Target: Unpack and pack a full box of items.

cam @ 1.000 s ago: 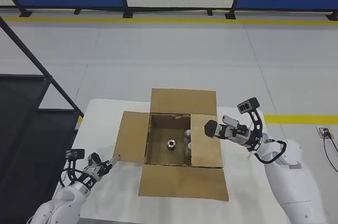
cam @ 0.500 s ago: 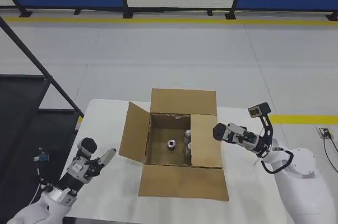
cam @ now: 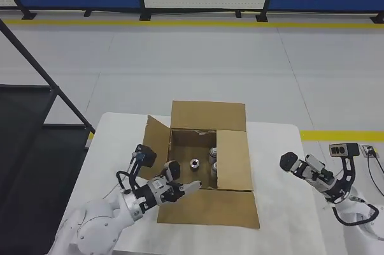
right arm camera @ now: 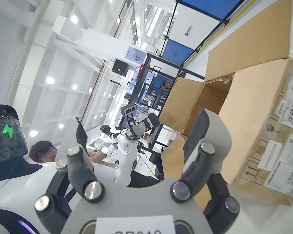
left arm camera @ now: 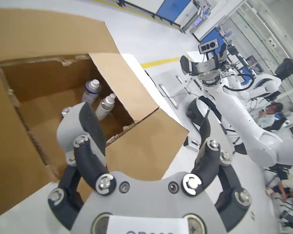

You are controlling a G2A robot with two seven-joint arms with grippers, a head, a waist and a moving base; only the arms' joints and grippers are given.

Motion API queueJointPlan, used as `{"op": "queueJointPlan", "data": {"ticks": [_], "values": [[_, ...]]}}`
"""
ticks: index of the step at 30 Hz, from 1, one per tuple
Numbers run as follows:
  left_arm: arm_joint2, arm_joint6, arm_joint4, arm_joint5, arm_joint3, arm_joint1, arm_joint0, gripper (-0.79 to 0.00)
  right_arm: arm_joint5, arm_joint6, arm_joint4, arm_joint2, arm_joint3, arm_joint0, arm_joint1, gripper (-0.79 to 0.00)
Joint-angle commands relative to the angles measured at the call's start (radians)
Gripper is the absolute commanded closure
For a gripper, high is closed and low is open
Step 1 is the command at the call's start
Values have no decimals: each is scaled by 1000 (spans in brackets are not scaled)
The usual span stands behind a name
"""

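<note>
The cardboard box [cam: 233, 159] stands with its flaps open. Three items are inside it, just ahead of and below the left pincer [cam: 184, 180]: two spray cans [left arm camera: 91, 90] [left arm camera: 107, 105] upright side by side, and a short metal-capped item [cam: 193, 164] nearer the pincer's tip. Nothing lies out on the table [cam: 274, 210], so I judge the unpacking has hardly begun, or these three are the last to come out. Either way, lifting them out and all the repacking are left. The left pincer [left arm camera: 146, 120] hangs wide and empty over the near rim of the opening. The right pincer [right arm camera: 141, 125] is also spread wide with nothing in it and sits well apart from the box, facing its labelled side wall. Beside the left pincer the side flap stands tilted up, leaving little room to swing outward that way. The flap beneath it sticks out from the rim above the table. Beyond the cans the far-side flap seems folded in over the opening, so the cans sit right at its edge and a reach for them probably has to come from the pincer's own side. The box floor is mostly bare, which leaves room to descend
</note>
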Motion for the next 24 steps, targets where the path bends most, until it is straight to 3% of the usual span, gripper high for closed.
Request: {"op": "queueJointPlan", "data": {"ticks": [1,11,18,24], "values": [[21,-24,-28,7,27,-2,-26,-785,0,0,-1,-1,0,2,0,-785],[20,-19,-45,11,35,-3,-21,-785,6,-23,11,-2,0,3,-1,-785],[85,-59,-169,86,196,-20,-146,-785,13,-60,109,-1,-7,18,-2,-785],[123,-63,-241,80,366,-35,-235,-785,2,-68,129,21,15,13,3,-785]]}}
